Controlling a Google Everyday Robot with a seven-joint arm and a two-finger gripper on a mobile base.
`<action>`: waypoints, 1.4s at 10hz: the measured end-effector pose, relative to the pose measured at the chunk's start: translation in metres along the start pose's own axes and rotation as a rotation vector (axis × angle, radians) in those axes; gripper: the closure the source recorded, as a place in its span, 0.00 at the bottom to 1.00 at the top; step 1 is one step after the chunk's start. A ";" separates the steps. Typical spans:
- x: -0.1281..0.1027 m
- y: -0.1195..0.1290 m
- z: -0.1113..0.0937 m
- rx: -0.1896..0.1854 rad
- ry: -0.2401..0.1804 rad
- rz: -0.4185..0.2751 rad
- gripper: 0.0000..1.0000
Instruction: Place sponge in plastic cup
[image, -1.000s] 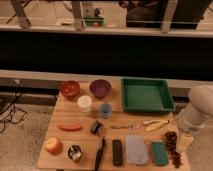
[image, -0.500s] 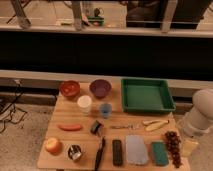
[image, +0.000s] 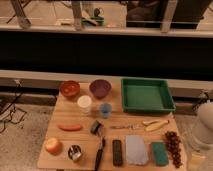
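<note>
While the gripper, jaws released, is in view below the white arm (image: 204, 125) at the right edge, the sponge (image: 160, 153) lies near-right on the table (image: 62, 114), outside the white cup (image: 84, 104) and blue cup (image: 105, 110); the far green tray (image: 147, 95) holds nothing.

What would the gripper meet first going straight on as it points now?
Cannot tell: the gripper is in frame, pointing down below the white rounded arm at the wooden table's right edge. Moving in leftward, it would likely meet the dark red grape bunch before the small teal-green rectangular sponge.
</note>
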 end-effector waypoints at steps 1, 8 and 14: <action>0.002 0.011 0.008 -0.032 0.002 -0.025 0.20; -0.016 0.043 0.033 -0.108 -0.004 -0.201 0.20; -0.044 0.040 0.054 -0.132 -0.034 -0.216 0.20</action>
